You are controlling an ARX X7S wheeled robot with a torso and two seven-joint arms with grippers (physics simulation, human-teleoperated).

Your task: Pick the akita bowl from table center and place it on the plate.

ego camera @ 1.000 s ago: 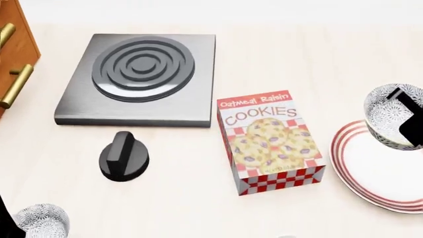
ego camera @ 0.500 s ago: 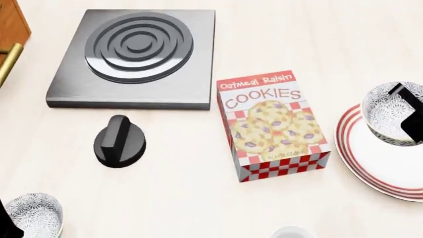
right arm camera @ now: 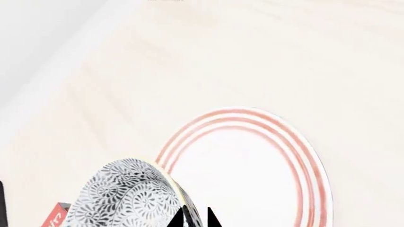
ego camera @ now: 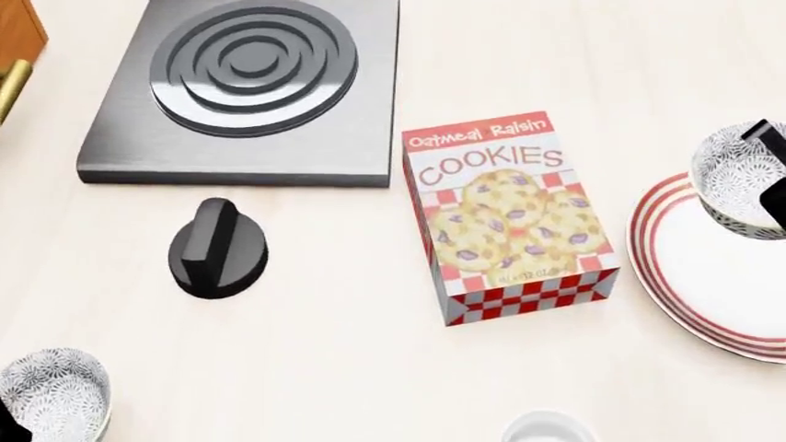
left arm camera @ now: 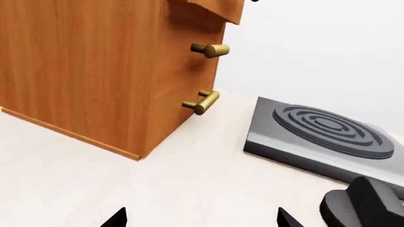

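Observation:
The akita bowl (ego camera: pixel 734 180), white with a grey-black speckle pattern, hangs tilted over the far-left edge of the red-ringed plate (ego camera: pixel 719 285). My right gripper (ego camera: pixel 771 180) is shut on its rim, with one black finger inside the bowl. In the right wrist view the bowl (right arm camera: pixel 123 198) is pinched at its rim by the gripper (right arm camera: pixel 192 218), and the plate (right arm camera: pixel 246 175) lies beneath and beyond it. My left gripper (left arm camera: pixel 200 220) is open over bare tabletop, holding nothing.
A cookie box (ego camera: pixel 510 216) lies just left of the plate. A stove burner (ego camera: pixel 246 83) and black knob (ego camera: pixel 219 249) are further left. A second speckled bowl (ego camera: pixel 50 391) and a white cup (ego camera: pixel 547 428) sit at the near edge. The wooden cabinet (left arm camera: pixel 94 71) stands at far left.
The head view has shifted, so the whole scene has slid up in the picture. The bowl stays in my right gripper over the plate's edge.

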